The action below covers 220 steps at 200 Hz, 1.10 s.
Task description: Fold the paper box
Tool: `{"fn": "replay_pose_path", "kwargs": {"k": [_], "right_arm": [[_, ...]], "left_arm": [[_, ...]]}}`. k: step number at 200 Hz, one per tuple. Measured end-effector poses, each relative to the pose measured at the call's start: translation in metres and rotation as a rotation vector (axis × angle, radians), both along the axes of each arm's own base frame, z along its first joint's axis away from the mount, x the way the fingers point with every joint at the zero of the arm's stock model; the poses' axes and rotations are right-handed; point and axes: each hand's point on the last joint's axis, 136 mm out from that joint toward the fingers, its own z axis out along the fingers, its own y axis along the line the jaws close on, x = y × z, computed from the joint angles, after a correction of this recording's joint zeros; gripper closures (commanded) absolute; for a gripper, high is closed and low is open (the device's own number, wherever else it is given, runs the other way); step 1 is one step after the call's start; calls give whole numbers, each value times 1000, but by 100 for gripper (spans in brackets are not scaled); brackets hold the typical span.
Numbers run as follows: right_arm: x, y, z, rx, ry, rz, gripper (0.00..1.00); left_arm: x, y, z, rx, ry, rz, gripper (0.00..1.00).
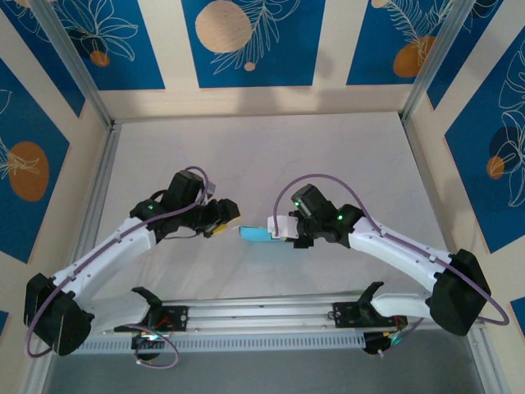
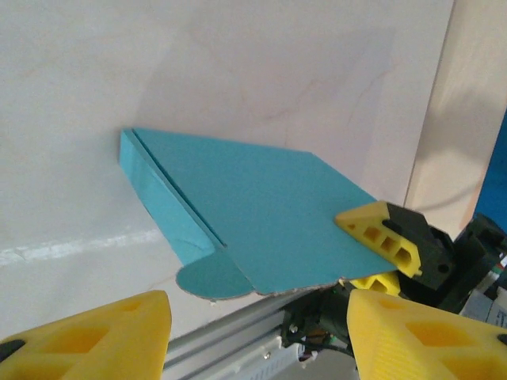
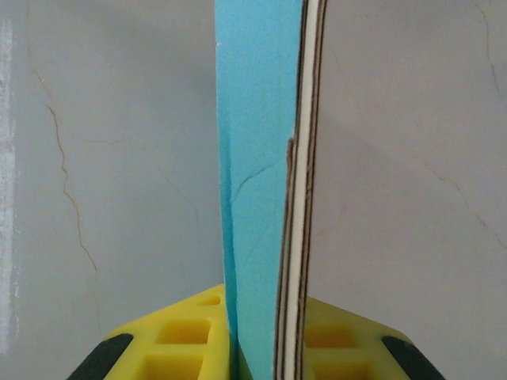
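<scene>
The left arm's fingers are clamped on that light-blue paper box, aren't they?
No, the right arm's fingers clamp the light-blue paper box, as the right wrist view shows; the left arm's fingers stand open.

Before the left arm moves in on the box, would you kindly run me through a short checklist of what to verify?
1. The right claw is shut on the paper box: ok.
2. The left claw is open, nothing between its fingers: ok.
3. The left claw is apart from the box: ok.
4. The rounded tab is exposed on the side facing the left claw: ok.
5. The box is lifted off the table: ok.
</scene>
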Motion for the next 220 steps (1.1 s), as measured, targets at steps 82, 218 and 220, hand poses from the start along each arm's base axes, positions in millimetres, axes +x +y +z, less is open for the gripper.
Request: {"fn": "replay_pose_path", "kwargs": {"k": [82,218,220], "right_arm": [[0,0,0,0,2,-1,90],[3,2,0,-7,6,-4,90],[3,2,1,-7,6,-4,90]], "left_arm": [[5,-12,-8,-8,5,-31,39],[-9,-34,-8,-39,20,-80,42],[-9,-34,-8,-39,20,-80,43]]}}
